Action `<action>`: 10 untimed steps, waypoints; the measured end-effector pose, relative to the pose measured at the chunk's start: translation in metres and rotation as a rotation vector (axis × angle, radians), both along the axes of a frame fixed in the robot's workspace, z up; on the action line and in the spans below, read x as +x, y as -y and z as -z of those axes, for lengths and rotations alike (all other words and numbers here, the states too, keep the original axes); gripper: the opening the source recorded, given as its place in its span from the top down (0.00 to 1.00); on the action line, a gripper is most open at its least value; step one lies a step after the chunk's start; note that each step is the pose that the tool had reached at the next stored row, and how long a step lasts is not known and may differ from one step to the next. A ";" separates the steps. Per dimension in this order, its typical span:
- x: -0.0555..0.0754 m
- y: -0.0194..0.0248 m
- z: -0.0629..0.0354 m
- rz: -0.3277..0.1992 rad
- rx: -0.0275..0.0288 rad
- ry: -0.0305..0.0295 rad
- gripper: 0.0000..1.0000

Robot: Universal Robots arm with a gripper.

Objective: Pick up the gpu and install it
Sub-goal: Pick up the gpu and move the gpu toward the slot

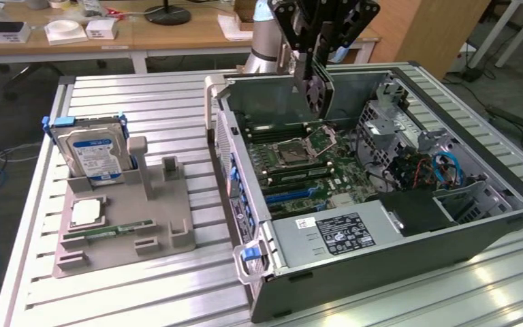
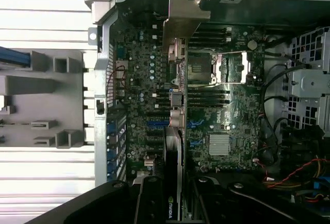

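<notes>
The step in hand is the carry: the gpu (image 1: 323, 95) is off its stand and has not yet been seated. The gripper (image 1: 321, 58) is clamped on the card's upper part, its fingers (image 2: 149, 206) pressing on both faces. The card hangs edge-down over the open computer case (image 1: 479, 225), above the far end of the case and clear of the motherboard (image 1: 334, 170).

From the wrist view, the gpu (image 2: 174, 152) appears as a narrow dark strip. Its metal bracket (image 2: 183, 17) points toward the far wall of the case, not toward the rear panel with the blue retaining clips (image 2: 112, 146).

The blue expansion slots (image 1: 289, 194) sit on the board just inside that rear panel. In the wrist view the card seems to lie crosswise to them rather than along them.

Judging from this, seating calls for three things: turning the card so the bracket faces the rear panel, lining its bottom edge up with a slot, and a straight, slow descent that keeps clear of the processor socket (image 1: 302, 146).

Outside the case, on the exterior view's left, the grey holder (image 1: 125, 238) carries the hard drive (image 1: 93, 153).
</notes>
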State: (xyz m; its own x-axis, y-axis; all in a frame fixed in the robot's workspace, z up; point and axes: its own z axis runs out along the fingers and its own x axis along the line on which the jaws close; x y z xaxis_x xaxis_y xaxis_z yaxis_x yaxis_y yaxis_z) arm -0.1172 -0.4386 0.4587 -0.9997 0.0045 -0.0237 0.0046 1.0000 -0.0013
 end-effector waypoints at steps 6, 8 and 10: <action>0.009 0.0000 0.0004 0.000 0.0001 0.0000 0.74; 0.013 0.0000 0.0005 0.000 0.0000 0.0000 0.74; 0.016 0.0000 0.0006 0.000 0.0001 0.0001 0.74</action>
